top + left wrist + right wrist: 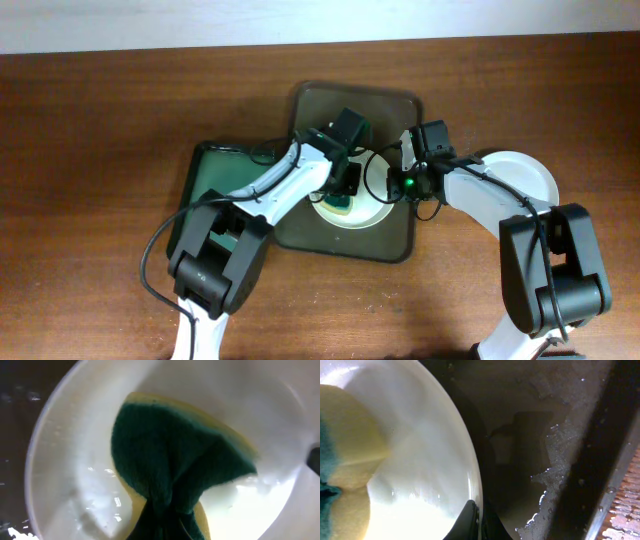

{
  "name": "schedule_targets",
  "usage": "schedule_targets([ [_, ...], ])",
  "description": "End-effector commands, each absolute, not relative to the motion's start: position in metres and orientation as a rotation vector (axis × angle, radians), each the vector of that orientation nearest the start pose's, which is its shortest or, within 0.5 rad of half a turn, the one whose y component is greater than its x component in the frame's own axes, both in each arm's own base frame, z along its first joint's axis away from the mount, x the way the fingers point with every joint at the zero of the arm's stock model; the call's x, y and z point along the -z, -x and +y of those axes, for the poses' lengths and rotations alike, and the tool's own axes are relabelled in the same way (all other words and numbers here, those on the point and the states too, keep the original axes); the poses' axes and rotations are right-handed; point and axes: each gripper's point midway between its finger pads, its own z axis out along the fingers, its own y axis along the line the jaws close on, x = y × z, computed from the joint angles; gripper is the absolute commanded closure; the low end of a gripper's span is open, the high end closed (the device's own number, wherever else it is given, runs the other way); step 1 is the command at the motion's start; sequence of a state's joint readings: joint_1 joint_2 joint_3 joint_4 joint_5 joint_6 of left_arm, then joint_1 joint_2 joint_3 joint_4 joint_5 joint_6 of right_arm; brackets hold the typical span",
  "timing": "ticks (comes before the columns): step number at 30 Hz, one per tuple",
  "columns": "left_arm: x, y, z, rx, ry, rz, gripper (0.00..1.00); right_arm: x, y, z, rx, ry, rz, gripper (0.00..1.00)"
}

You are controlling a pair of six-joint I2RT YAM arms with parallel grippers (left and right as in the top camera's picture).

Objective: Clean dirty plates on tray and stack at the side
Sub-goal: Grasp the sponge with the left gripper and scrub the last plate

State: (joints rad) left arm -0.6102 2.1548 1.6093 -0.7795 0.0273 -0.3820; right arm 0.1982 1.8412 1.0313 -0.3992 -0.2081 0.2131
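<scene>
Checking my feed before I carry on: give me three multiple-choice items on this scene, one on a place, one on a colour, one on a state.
1. Where does the plate being wiped sit?
A. on the large dark tray
B. on the bare table
C. in the small green tray

2. What colour is the scrubbing face of the sponge?
A. red
B. green
C. blue

3. What state is the sponge in?
A. lying loose in the small green tray
B. pinched by the left gripper and pressed onto the plate
C. dropped on the table

Answers:
1 A: the tray's dark floor surrounds the plate.
2 B: a green face shows over a yellow body.
3 B: it is bunched at the grip, against the plate.
</scene>
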Motion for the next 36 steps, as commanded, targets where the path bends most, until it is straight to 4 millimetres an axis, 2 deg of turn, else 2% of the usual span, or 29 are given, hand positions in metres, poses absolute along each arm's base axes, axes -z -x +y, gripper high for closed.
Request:
schedule_targets([
  [1,-0.005,-0.407,-0.212,0.116,-0.173,2.955,1.00,0.016,-0.352,0.086,-0.195,-0.049,2.919,0.96],
  [3,-0.005,-0.412,-0.204,0.131,-0.135,2.956,1.00,0.018,-0.346,0.076,-0.114,-0.060,2.945,0.96],
  [5,-0.005,-0.411,-0.216,0.199,-0.156,2.952,1.00,0.018,-0.345,0.076,-0.113,-0.060,2.950,0.96],
  [8,-0.001,-0.399,-0.261,0.321,-0.275,2.931,1.00,0.018,-0.345,0.077,-0.114,-0.056,2.951,0.96],
  [10,0.011,-0.376,-0.304,0.458,-0.398,2.941,1.00,0.018,-0.344,0.079,-0.130,-0.055,2.952,0.96],
  [14,0.026,-0.342,-0.349,0.701,-0.509,2.981,1.00,0.018,-0.343,0.083,-0.169,-0.050,2.957,0.96],
  [18,0.020,-0.333,-0.360,0.795,-0.540,2.982,1.00,0.018,-0.343,0.085,-0.185,-0.049,2.956,0.96],
  [21,0.012,-0.322,-0.372,0.928,-0.587,2.979,1.00,0.017,-0.343,0.088,-0.208,-0.046,2.955,0.96],
  [26,0.012,-0.314,-0.382,0.936,-0.632,2.965,1.00,0.017,-0.344,0.088,-0.209,-0.045,2.953,0.96],
  [33,0.013,-0.312,-0.378,0.906,-0.730,2.943,1.00,0.017,-0.344,0.088,-0.208,-0.046,2.953,0.96],
  [36,0.005,-0.311,-0.374,0.894,-0.742,2.970,1.00,0.017,-0.344,0.088,-0.208,-0.046,2.954,0.96],
])
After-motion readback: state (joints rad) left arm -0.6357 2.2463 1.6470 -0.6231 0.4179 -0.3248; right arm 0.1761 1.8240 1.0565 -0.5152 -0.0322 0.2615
